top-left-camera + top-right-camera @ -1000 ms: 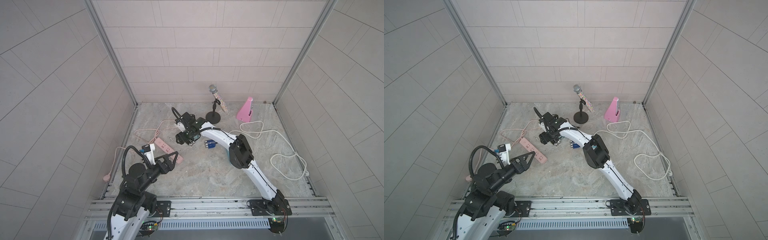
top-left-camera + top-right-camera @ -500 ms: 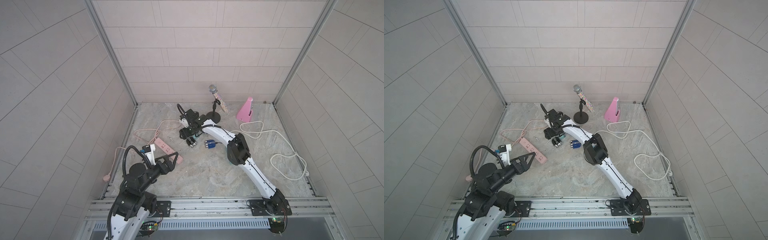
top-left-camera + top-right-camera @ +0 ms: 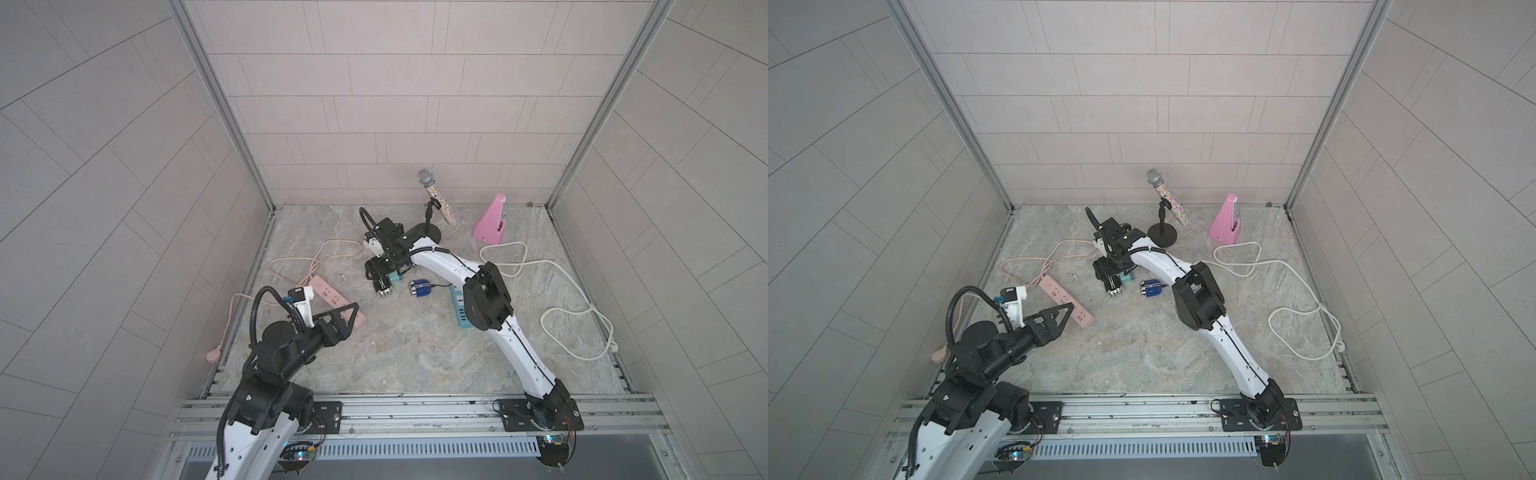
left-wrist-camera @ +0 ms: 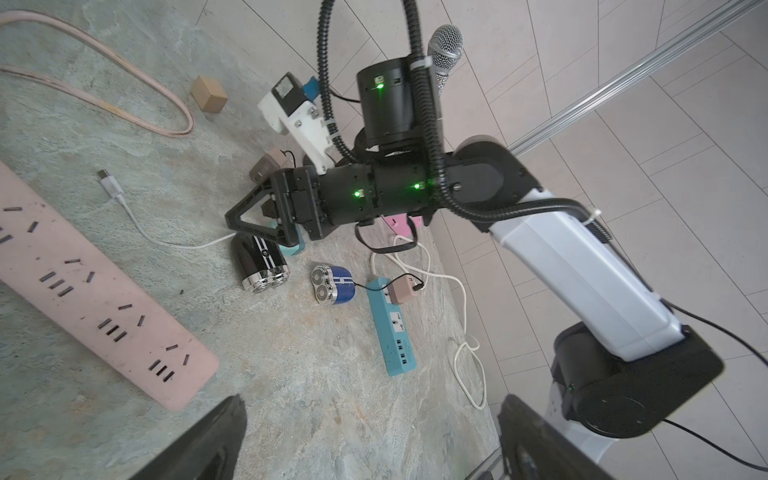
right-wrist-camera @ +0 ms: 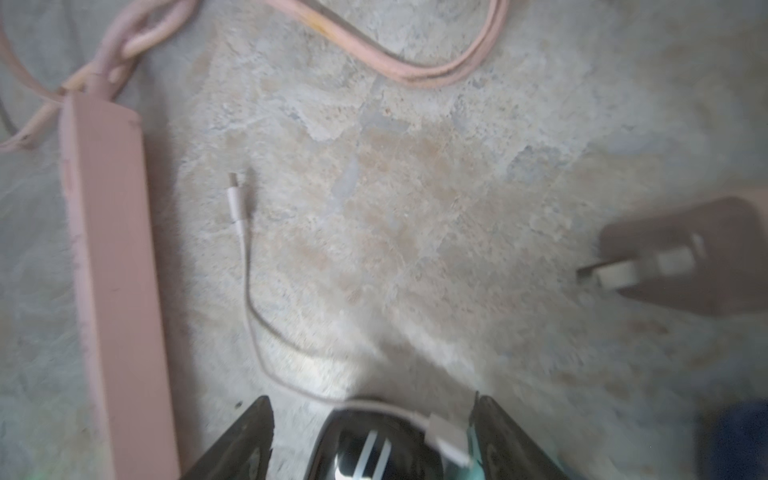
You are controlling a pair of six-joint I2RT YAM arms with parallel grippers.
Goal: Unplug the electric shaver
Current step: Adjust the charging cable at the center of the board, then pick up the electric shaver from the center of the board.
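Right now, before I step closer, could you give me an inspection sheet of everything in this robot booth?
Surface: marbled table, flat.
Job's things: black shaver, white cable not plugged into it; blue shaver wired to an adapter on the teal power strip.
Clutter: pink power strip, microphone on stand, pink metronome, wooden cube.
Grippers: right gripper open, straddling the black shaver; left gripper open, empty, near the pink power strip.
Cables: white cable's far plug lies free; white cord and pink cord loop on the table.
Surroundings: tiled walls, metal rail in front.
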